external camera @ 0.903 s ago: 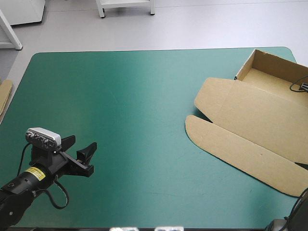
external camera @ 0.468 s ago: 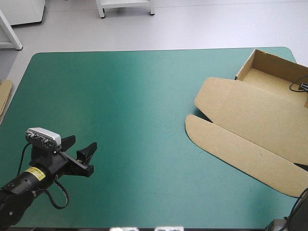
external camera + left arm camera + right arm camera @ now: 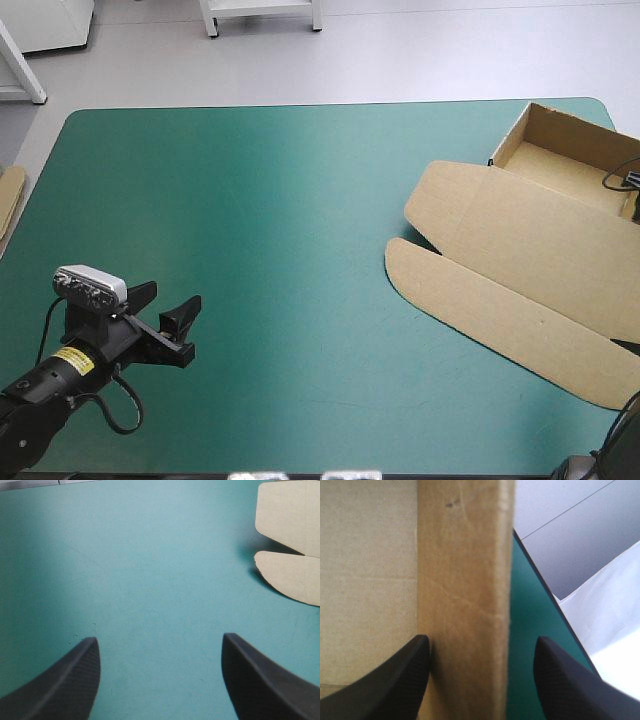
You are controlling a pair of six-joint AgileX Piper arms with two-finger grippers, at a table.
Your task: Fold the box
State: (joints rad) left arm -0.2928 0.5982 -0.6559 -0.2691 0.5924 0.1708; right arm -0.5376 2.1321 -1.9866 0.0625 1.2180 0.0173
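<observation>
The brown box (image 3: 520, 250) lies at the table's right side as an open tray, its walls raised at the far right corner. Its lid and rounded flap (image 3: 470, 295) lie flat toward the middle. My right gripper (image 3: 481, 638) is open astride one upright tray wall (image 3: 465, 580). The wall stands between its fingers, close to one finger and clear of the other. The high view shows only a sliver of this gripper, at its right edge. My left gripper (image 3: 172, 297) hovers open near the front left corner. Nothing is between its fingers (image 3: 160, 637), and the box's flaps (image 3: 290, 525) are far ahead of it.
An edge of more brown board (image 3: 8, 195) shows at the table's left edge. The teal-green cover (image 3: 280, 200) stretches bare between the left gripper and the box. The table's right edge runs just beyond the tray wall (image 3: 530, 605).
</observation>
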